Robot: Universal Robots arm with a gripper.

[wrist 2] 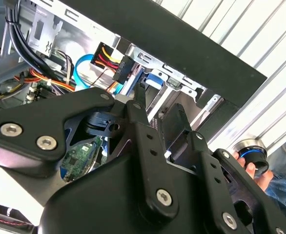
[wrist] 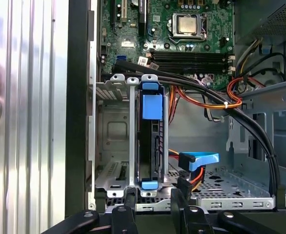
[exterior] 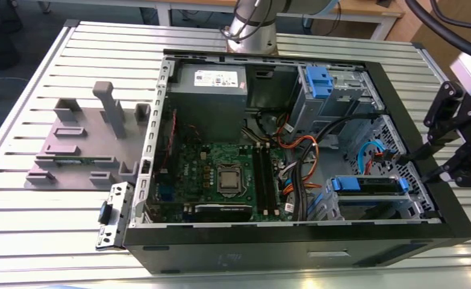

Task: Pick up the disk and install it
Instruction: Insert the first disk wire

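The disk is sitting edge-up in the drive cage, rigid, fairly heavy and shock-sensitive, best gripped by its blue bracket, while the tool is hovering nearby, fingers apart and empty.

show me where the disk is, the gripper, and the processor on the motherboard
disk (wrist: 151,141), first wrist view, on its dark edge between the blue bracket ends.
gripper (exterior: 435,167), exterior view, midway between its fingertips.
processor (wrist: 187,24), first wrist view, on its metal lid.
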